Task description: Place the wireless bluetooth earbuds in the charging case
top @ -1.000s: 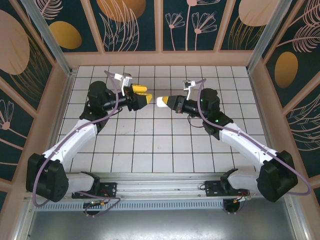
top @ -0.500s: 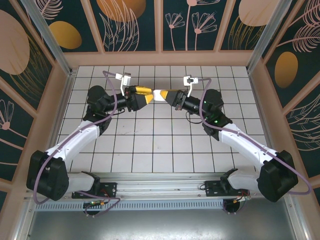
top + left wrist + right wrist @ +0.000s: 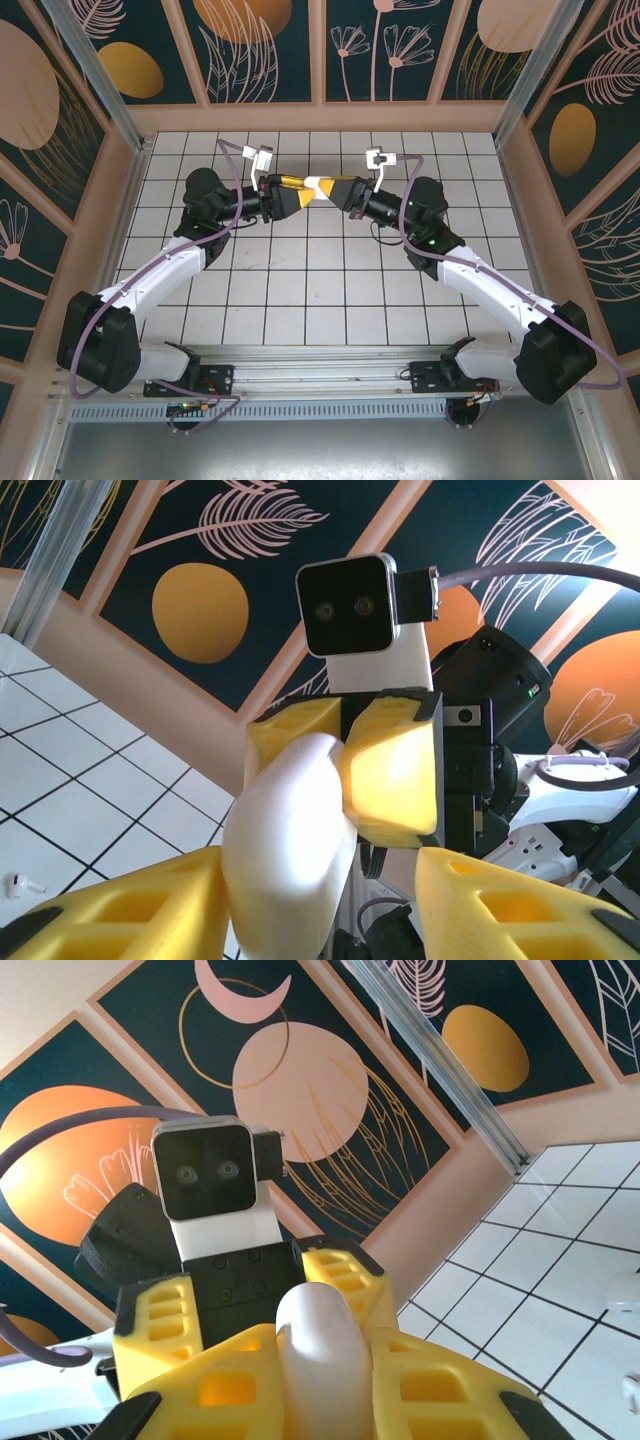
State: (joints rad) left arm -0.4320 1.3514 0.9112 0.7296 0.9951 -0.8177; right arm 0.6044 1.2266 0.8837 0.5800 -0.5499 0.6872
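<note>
The white charging case (image 3: pixel 318 187) hangs in the air over the middle of the far tiles. My right gripper (image 3: pixel 338 190) is shut on it, and in the right wrist view the case (image 3: pixel 320 1355) is pinched between my right gripper's (image 3: pixel 325 1385) yellow fingers. My left gripper (image 3: pixel 292 192) meets it head-on from the left. In the left wrist view the case (image 3: pixel 290 850) stands between my left gripper's (image 3: pixel 315 885) fingers; one finger lies against it, the other is apart from it, so the jaws are open. One tiny white earbud (image 3: pixel 22 884) lies on a tile below.
The white tiled floor (image 3: pixel 320 290) is walled by a peach frame and dark patterned panels (image 3: pixel 380 50). At the right edge of the right wrist view a white rounded object (image 3: pixel 626 1290) and a smaller white piece (image 3: pixel 632 1392) lie on the tiles.
The two grippers have come together at the middle: the left moved right, the right moved up with the case. The left jaws have narrowed around the case.
</note>
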